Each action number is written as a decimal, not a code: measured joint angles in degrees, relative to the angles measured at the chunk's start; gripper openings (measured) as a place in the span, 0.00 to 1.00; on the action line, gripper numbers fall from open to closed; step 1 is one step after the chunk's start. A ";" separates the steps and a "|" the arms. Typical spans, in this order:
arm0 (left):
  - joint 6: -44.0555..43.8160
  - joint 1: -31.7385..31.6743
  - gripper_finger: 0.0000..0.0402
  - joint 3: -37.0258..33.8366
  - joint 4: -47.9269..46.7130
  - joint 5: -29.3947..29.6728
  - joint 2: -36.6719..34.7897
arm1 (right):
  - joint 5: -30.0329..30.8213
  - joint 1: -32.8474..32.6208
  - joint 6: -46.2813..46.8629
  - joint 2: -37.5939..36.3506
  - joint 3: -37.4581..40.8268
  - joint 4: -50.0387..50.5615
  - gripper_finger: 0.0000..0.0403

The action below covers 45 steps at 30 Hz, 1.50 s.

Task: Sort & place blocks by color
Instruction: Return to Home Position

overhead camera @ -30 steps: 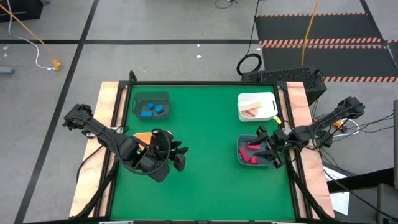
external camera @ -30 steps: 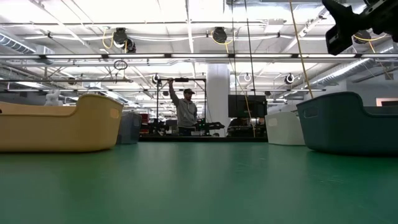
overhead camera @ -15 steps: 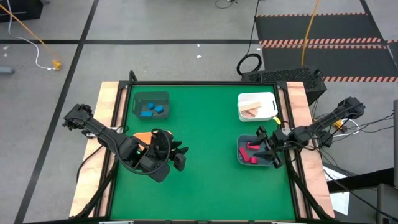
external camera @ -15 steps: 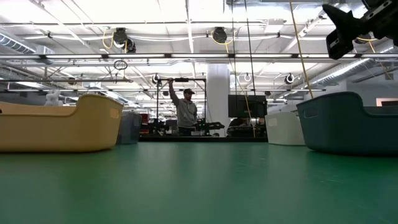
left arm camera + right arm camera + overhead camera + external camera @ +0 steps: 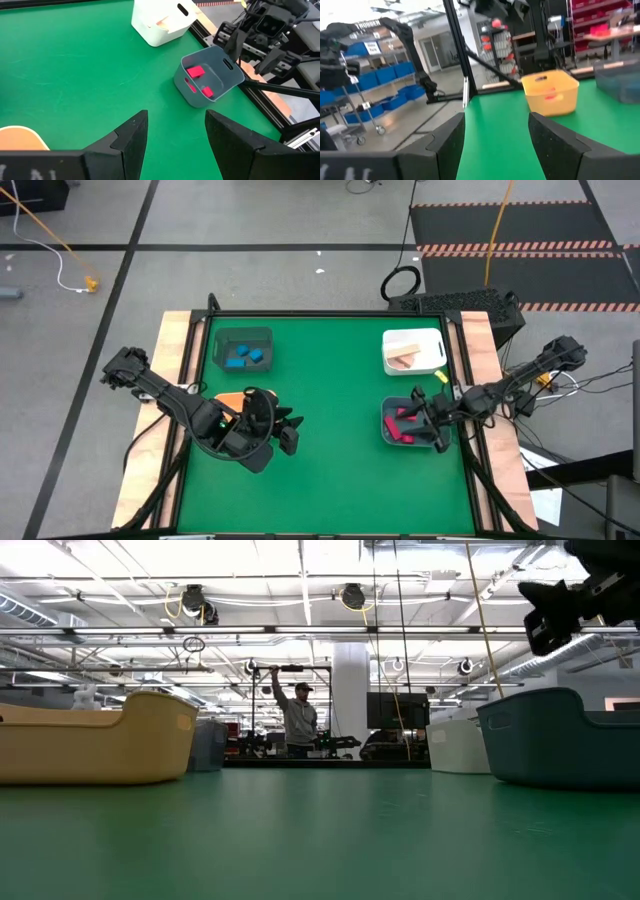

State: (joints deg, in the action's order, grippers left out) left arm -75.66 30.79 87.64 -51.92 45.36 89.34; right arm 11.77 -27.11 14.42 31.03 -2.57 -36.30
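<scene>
Four bins on the table, one toward each corner, taking the low camera's edge as the front.

Back-left corner: a dark grey bin with three blue blocks, small and squarish, lying close together.

Back-right corner: a white bin with pale tan blocks, flat bars laid across one another. Looks like two or three, too overlapped to count surely.

Front-right corner: a grey-blue bin with bright red blocks. Two plainly inside in the left wrist view, plus a third patch of red at the slot in the bin's wall.

Front-left corner: an orange bin, mostly covered by the left arm, contents not to be made out.

Two grippers, both empty:
- Left gripper, over the table's green top just inward of the orange bin, with fingers about half open and pointing across the table toward the grey-blue bin.
- Right gripper, raised above the grey-blue bin at the table's right edge, with fingers likewise about half open and facing across the table toward the orange bin.

Beyond the table's back edge, in the low view, one person standing with an arm raised.
</scene>
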 joint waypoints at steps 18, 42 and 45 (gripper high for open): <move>2.85 -0.01 0.49 0.00 0.00 -0.81 0.00 | 0.11 0.00 8.04 0.00 0.07 7.46 0.52; 32.77 -11.88 0.49 -0.02 3.13 -21.09 0.01 | 0.13 0.00 7.86 0.00 0.09 7.48 0.52; 39.08 -15.66 0.49 -0.02 3.06 -24.60 0.04 | 0.13 0.00 7.86 0.02 0.11 7.48 0.52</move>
State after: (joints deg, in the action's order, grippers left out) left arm -36.58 15.14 87.61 -48.87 20.76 89.38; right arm 11.90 -27.11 22.28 31.05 -2.46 -28.82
